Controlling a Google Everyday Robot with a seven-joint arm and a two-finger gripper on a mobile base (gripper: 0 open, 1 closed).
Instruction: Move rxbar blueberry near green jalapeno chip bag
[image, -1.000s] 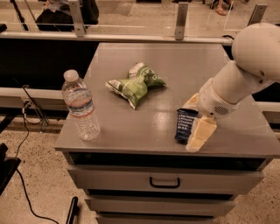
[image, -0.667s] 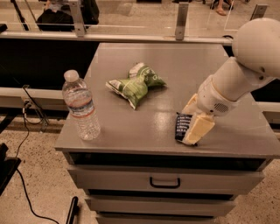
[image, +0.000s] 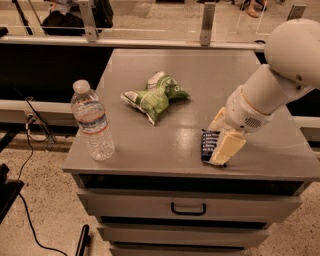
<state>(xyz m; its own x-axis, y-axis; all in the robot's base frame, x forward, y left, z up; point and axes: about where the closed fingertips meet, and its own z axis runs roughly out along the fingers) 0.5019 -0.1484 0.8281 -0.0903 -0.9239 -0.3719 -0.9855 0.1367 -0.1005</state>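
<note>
The rxbar blueberry (image: 208, 145), a small dark navy wrapper with pale text, lies flat near the front right edge of the grey cabinet top (image: 200, 75). My gripper (image: 223, 135), cream-coloured at the end of a white arm, is down at the bar and covers its right side. The green jalapeno chip bag (image: 154, 96), green and white with a pinched middle, lies at the centre of the top, well to the left of and behind the bar.
A clear plastic water bottle (image: 92, 121) stands upright near the front left corner. Drawers with a handle (image: 188, 208) are below the top. A rail with metal posts (image: 207, 25) runs behind the cabinet.
My gripper has shifted slightly over the bar. The bar, the chip bag and the bottle stay where they were.
</note>
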